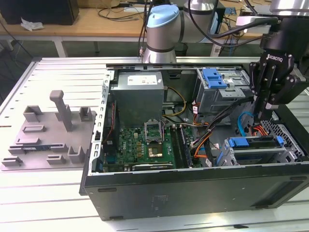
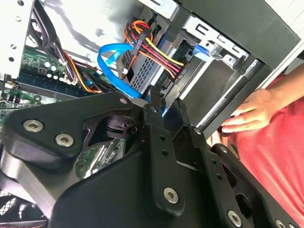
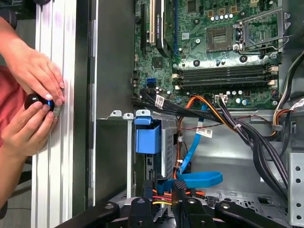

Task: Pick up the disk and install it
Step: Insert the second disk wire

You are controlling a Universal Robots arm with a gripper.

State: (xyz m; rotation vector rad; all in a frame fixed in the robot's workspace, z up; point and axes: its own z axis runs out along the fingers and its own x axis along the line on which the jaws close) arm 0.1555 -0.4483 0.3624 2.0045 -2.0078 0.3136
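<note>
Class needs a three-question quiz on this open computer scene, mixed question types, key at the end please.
1. True or false: the grey plastic fixture with upright posts stands outside the open black computer case.
2. The black pincer hangs above: A the green motherboard; B the case's drive-bay end; C the fixture.
3. Fill in: the looped flat cable near the pincer is coloured ___.
Key: 1 true; 2 B; 3 blue.

Slotted metal table (image 1: 58,193); grey fixture (image 1: 50,135) beside open computer case (image 1: 193,188).
</note>
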